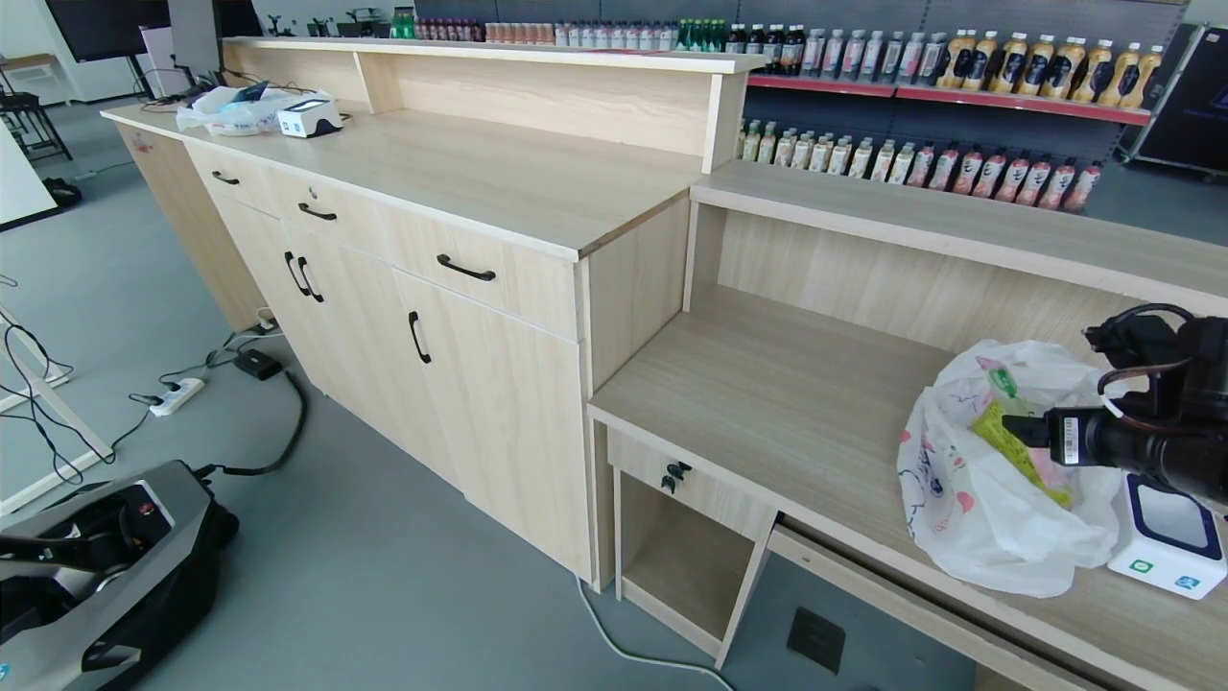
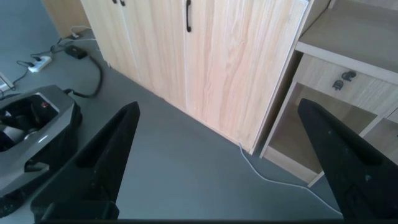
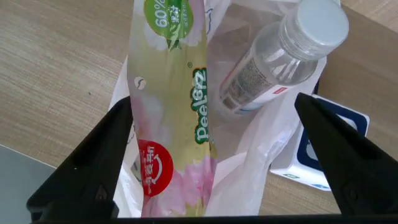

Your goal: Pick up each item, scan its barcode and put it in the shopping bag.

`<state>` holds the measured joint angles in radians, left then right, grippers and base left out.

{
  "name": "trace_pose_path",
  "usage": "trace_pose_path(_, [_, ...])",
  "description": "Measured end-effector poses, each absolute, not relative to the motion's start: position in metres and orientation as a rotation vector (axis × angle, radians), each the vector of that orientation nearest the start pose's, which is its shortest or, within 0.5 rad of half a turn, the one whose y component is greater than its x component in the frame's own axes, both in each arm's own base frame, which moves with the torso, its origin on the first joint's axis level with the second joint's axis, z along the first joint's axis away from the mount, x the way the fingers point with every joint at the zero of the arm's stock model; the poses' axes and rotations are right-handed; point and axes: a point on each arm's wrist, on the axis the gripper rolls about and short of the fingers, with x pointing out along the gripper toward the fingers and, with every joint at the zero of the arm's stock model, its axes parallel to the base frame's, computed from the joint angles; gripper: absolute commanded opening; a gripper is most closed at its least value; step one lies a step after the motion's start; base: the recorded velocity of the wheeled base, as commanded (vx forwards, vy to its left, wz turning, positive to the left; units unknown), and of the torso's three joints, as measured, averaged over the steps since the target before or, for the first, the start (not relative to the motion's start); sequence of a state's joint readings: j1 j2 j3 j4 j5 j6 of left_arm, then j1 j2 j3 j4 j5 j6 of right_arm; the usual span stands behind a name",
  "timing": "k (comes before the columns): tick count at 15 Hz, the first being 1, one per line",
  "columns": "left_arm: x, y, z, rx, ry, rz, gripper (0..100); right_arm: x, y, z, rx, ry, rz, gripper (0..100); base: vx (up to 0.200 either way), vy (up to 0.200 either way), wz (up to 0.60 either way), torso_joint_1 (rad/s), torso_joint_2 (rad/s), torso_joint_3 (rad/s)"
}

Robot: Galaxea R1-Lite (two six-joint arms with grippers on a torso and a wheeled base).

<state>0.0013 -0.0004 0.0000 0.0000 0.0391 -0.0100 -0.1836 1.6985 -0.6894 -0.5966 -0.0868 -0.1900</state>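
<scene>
The shopping bag lies on the lower surface, its mouth open upward. Inside it are a yellow-green snack packet and a clear plastic bottle with a white cap; the packet appears to rest loose in the bag, touching neither finger. The right gripper hovers directly over the opening, angled sideways and down, spread wide and holding nothing. A white scanner sits just beside the bag. The left gripper is held nearly level before the cabinet doors, also released and empty.
</scene>
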Motion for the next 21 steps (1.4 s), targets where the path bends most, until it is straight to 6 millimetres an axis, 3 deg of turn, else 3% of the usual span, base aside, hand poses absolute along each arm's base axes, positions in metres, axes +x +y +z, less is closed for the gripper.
trace_pose_path(5, [-0.023,0.001,0.075,-0.01,-0.001,0.04,100,0.258,-0.049,0.199,-0.332,0.256,-0.177,100,0.0,0.0,0.0,0.0,0.0,0.0])
trace_pose_path(8, [-0.023,0.001,0.075,-0.01,-0.001,0.041,100,0.243,-0.053,0.227,-0.494,0.146,-0.195,100,0.0,0.0,-0.6,-0.001,0.0,0.004])
trace_pose_path(12, [-0.023,0.001,0.075,-0.01,-0.001,0.041,100,0.236,-0.059,0.279,-0.515,0.029,-0.259,100,0.0,0.0,-0.6,0.004,0.0,0.0])
trace_pose_path(14, [-0.023,0.001,0.075,-0.01,0.0,0.04,100,0.23,-0.066,0.301,-0.475,0.062,-0.349,100,0.0,0.0,-0.6,0.002,0.0,0.007])
trace_pose_path(17, [-0.023,0.001,0.075,-0.01,-0.001,0.04,100,0.209,-0.08,0.316,-0.324,0.127,-0.509,100,0.0,0.0,-0.6,0.002,0.0,-0.001])
trace_pose_path(21, [-0.023,0.001,0.075,-0.01,0.0,0.041,100,0.18,-0.079,0.3,-0.235,0.181,-0.552,100,0.0,0.0,-0.45,0.001,0.0,0.001])
